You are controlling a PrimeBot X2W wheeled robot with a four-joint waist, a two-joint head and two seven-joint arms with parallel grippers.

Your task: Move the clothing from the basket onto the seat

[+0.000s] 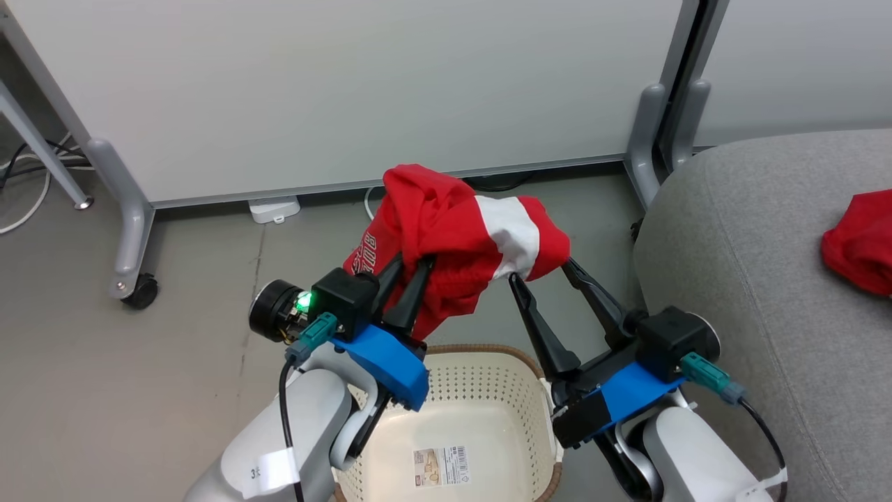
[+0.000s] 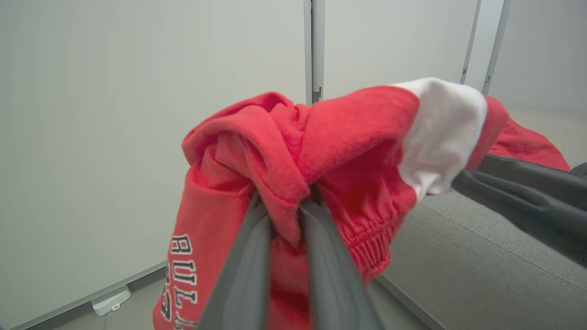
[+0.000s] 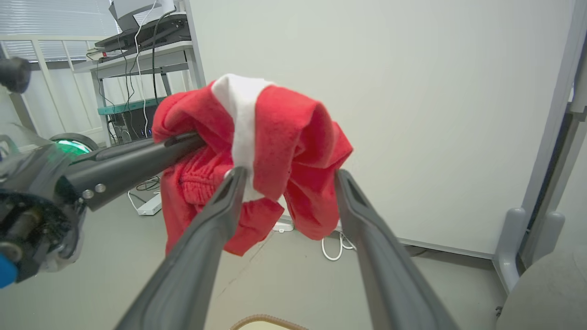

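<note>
Two grippers meet one red garment [image 1: 460, 230], which hangs bunched in the air, over or just past the far rim of the basket [image 1: 481, 380] — I cannot tell which. My left gripper [image 1: 412, 263] is pinched narrow on a fold, with cloth squeezed between its fingers. My right gripper [image 1: 540, 272] stands wide open; the garment's white-banded end drapes over its fingertips [image 3: 234, 181] and sags into the gap, unclamped. The fabric is bright red and fleecy, with a gathered elastic hem and white-outlined lettering on the part hanging at my left. Below, a paper label [image 1: 440, 467] shows on the basket floor. To my right the seat [image 1: 752, 279] curves close beside the right arm — a second red garment [image 1: 860, 240] lies on it. Grey floor [image 1: 139, 362] stretches ahead to a pale partition [image 1: 348, 90], whose leg [image 1: 644, 139] stands by the seat's far corner.
</note>
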